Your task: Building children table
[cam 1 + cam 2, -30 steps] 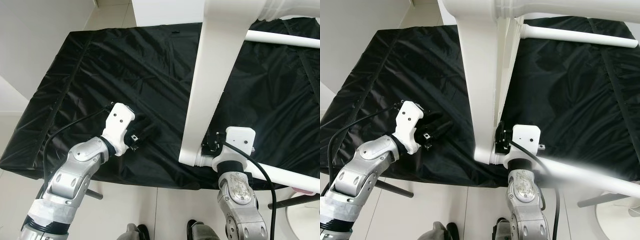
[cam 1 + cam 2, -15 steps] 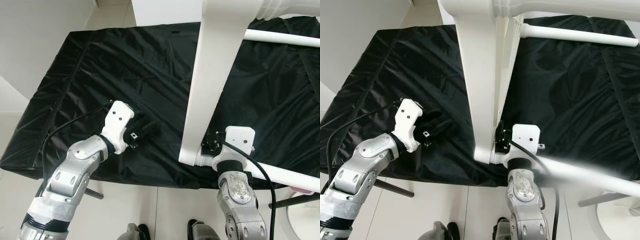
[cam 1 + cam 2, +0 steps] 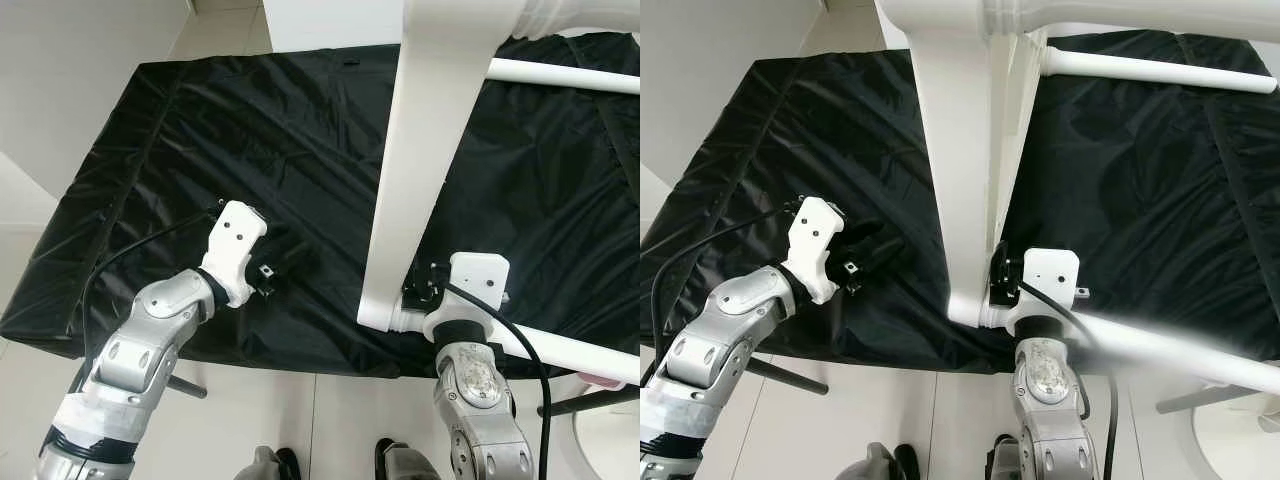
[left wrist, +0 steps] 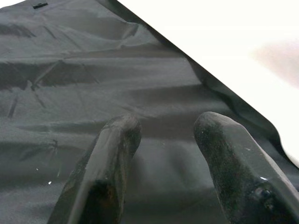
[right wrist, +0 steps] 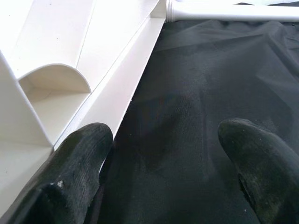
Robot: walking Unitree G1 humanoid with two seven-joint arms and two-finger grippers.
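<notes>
Lower right, the right claw gapes wide beside the white table frame; left claw narrower, empty. Close squarely on the frame's edge.

My arms are brushed silver metal, built of rounded segments with round joint caps. Each wrist carries a white plastic housing, and a black cable runs out of it and back along the arm. My left end effector ends in two long, matte black fingers, rounded at the tips and slightly scuffed. My right end effector has the same thick black fingers. My left upper arm is wrapped in grey and black bands.
</notes>
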